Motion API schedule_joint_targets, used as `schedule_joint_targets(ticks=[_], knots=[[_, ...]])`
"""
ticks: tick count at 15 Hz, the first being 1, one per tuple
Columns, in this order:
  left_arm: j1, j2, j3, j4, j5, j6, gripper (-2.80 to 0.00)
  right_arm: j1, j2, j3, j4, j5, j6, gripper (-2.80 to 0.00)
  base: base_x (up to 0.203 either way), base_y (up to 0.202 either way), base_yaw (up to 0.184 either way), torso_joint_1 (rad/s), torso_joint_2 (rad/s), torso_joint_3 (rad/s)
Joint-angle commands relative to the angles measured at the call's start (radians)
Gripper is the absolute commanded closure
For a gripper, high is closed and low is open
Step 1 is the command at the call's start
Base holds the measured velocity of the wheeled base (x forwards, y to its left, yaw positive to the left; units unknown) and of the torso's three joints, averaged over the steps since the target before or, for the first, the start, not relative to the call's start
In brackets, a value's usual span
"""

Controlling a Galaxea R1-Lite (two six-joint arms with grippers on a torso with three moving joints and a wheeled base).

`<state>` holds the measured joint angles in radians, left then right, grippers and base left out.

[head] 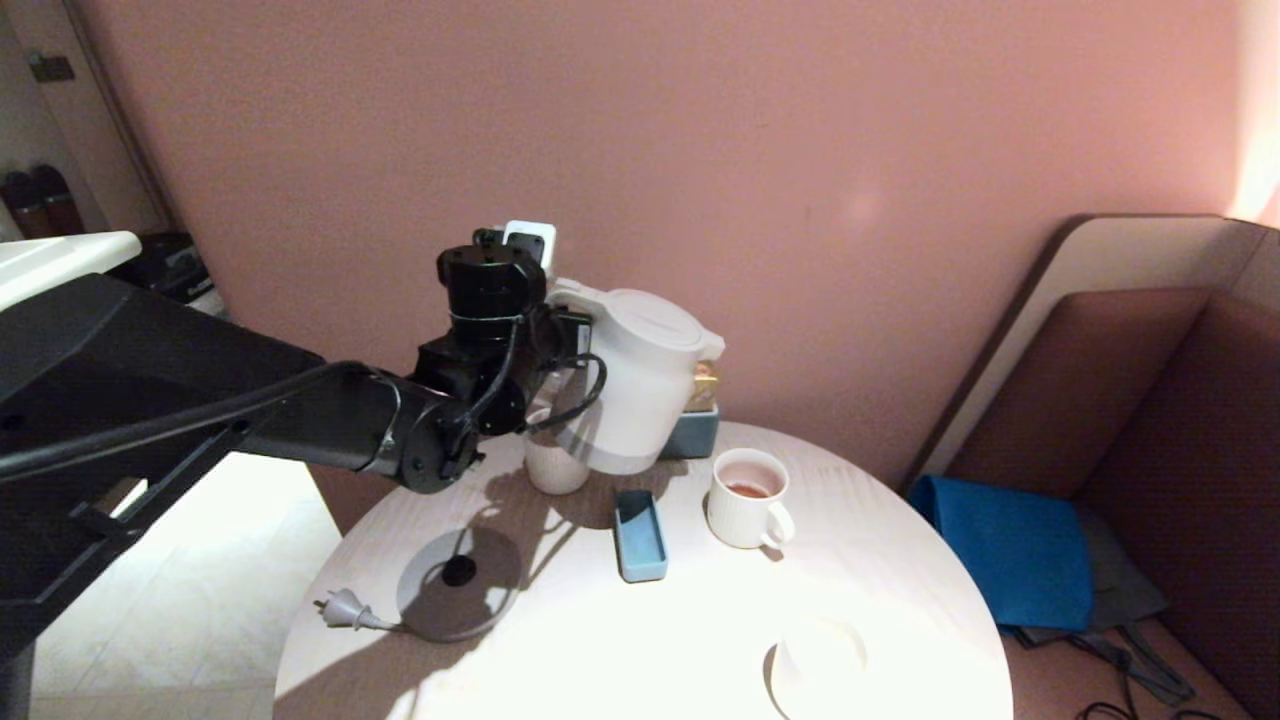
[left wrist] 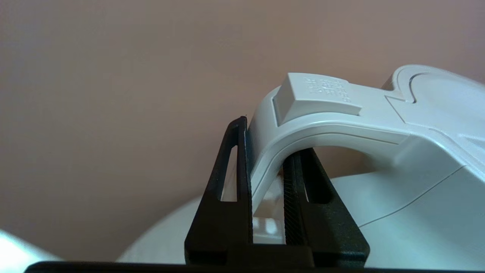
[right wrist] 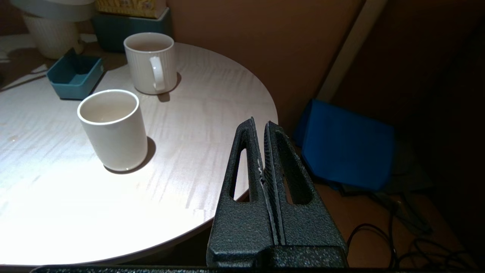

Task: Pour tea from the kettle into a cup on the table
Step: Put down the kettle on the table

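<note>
Kettle (head: 640,385) lifted clear of its grey base (head: 460,585), hanging tilted above the far left of the bench (head: 560,640), spout toward the ribbed cup (head: 748,497) standing just to its right with a little reddish tea (head: 748,488) already in the bottom. Left gripper (left wrist: 267,178) pinching the kettle's loop handle (left wrist: 322,117) between both pads; right gripper (right wrist: 262,151) pressed together, empty, parked off the near right edge of the bench. Risks, judged from here: spout short of the cup, so tipping further likely spills onto the bench or into the blue tray (head: 640,535); heavy kettle on a narrow pinch could swivel.
</note>
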<state>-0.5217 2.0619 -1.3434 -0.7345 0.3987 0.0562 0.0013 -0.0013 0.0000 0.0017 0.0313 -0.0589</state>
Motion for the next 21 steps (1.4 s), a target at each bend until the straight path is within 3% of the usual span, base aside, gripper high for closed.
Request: schedule_joint_targets(ticks=[1, 4, 9, 17, 21], knots=[[0.005, -0.095, 0.129, -0.007, -0.001, -0.053, 0.00, 0.000, 0.001, 0.000, 0.000, 0.001, -0.001, 0.00, 0.000, 0.000, 0.000, 0.000, 0.00, 0.000], [0.043, -0.199, 0.271, -0.012, -0.028, -0.157, 0.00, 0.000, 0.001, 0.000, 0.000, 0.001, -0.001, 0.00, 0.000, 0.000, 0.000, 0.000, 0.00, 0.000], [0.197, -0.305, 0.475, -0.020, -0.190, -0.232, 0.00, 0.000, 0.001, 0.000, 0.000, 0.001, -0.001, 0.00, 0.000, 0.000, 0.000, 0.000, 0.00, 0.000], [0.381, -0.281, 0.654, -0.212, -0.353, -0.256, 0.00, -0.001, 0.001, 0.000, 0.000, 0.001, -0.001, 0.00, 0.000, 0.000, 0.000, 0.000, 0.00, 0.000], [0.447, -0.224, 0.743, -0.395, -0.430, -0.260, 0.00, 0.000, 0.001, 0.000, 0.000, 0.001, -0.001, 0.00, 0.000, 0.000, 0.000, 0.000, 0.00, 0.000]])
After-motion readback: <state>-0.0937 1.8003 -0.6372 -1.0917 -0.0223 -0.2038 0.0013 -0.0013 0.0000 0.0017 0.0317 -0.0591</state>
